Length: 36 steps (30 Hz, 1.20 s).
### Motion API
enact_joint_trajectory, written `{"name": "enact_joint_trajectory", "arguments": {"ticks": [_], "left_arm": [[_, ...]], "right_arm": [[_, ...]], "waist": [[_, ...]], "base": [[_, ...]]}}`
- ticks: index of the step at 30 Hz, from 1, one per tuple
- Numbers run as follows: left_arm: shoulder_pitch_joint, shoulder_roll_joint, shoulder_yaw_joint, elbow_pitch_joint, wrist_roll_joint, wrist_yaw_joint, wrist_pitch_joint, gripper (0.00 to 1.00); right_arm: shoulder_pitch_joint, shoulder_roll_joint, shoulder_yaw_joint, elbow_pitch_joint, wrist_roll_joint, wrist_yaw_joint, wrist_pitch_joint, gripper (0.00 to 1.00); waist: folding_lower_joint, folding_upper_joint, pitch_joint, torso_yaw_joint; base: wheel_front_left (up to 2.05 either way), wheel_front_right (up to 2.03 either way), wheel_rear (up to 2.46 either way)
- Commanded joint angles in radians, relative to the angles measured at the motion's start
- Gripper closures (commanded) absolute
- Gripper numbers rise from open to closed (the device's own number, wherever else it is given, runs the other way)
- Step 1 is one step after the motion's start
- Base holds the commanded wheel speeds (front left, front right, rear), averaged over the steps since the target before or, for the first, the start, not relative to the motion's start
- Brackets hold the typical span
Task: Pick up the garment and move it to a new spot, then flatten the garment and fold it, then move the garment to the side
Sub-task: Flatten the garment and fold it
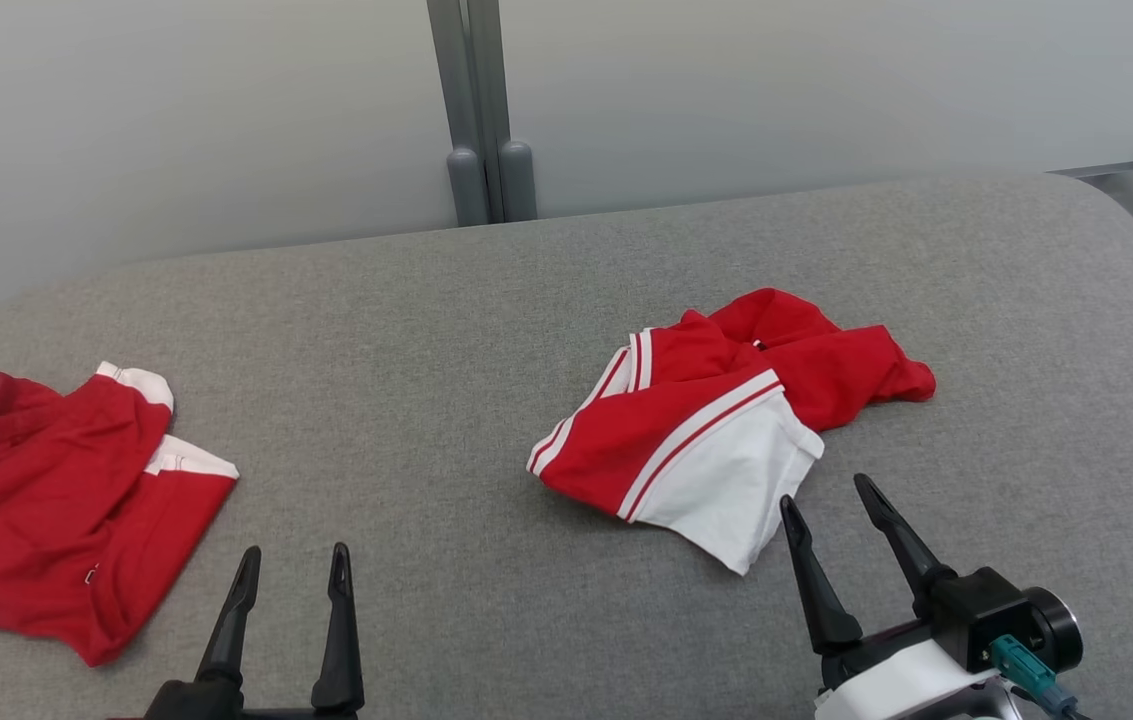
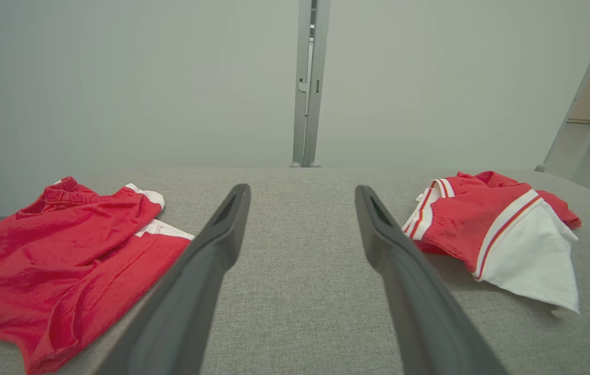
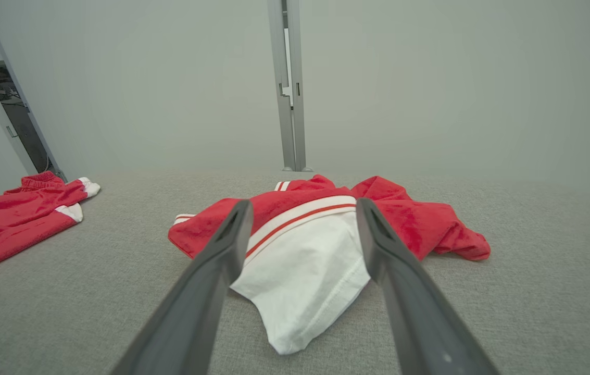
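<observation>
Landmark = grey post (image 1: 481, 110) standing behind the worktop (image 1: 426, 350).

Garment (image 1: 726, 420): red w/ white panel and red/white stripes. Lies crumpled on the worktop in front of the post and to its right, white flap on the side away from the post.

R end effector (image 1: 824, 490): fingers spread wide, nothing held. Sits further out from the post than the garment, tips pointing back toward the post and just beside the white flap; can't tell if touching. In R wrist view the white flap shows between the two fingers (image 3: 206, 281).

L end effector (image 1: 294, 550): also wide open, empty. In front of the post and to its left, over bare worktop, well apart from the garment.

2nd red garment (image 1: 56, 500), white trim: flat-ish on the worktop, far left of the post, near the worktop's left edge, beyond the L end effector.
</observation>
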Motion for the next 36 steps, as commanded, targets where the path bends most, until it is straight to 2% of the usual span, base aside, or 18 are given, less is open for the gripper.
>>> {"name": "enact_joint_trajectory", "arguments": {"ticks": [1,20,28,32,36], "left_arm": [[-0.015,0.001,0.000,0.002,0.005,0.004,0.001,0.00],[-0.026,0.001,-0.021,0.032,0.012,-0.006,0.001,0.00],[-0.100,0.001,-0.099,0.136,-0.011,-0.082,0.001,0.00],[-0.198,0.002,-0.171,0.251,-0.124,-0.109,0.001,0.00],[-0.319,0.002,-0.253,0.368,-0.229,-0.117,0.001,0.00]], "right_arm": [[-0.008,-0.002,0.001,0.003,-0.007,-0.002,0.000,0.00],[-0.015,-0.002,0.001,-0.003,-0.019,-0.002,0.000,0.00],[-0.040,-0.002,0.012,-0.008,-0.042,-0.002,0.000,0.00],[-0.087,-0.002,0.023,-0.013,-0.050,-0.002,0.000,0.00],[-0.143,-0.002,0.030,-0.022,-0.053,-0.002,0.000,0.00]], "waist": [[0.0000,0.0000,0.000,0.000],[0.0000,0.0000,0.023,-0.008],[0.0000,0.0000,0.095,0.004],[0.0000,0.0000,0.167,-0.004],[0.0000,0.0000,0.239,-0.023]], "base": [[0.00,0.00,0.00],[0.00,0.00,0.00],[0.00,0.00,0.00],[0.00,0.00,0.00],[0.00,0.00,0.00]]}}
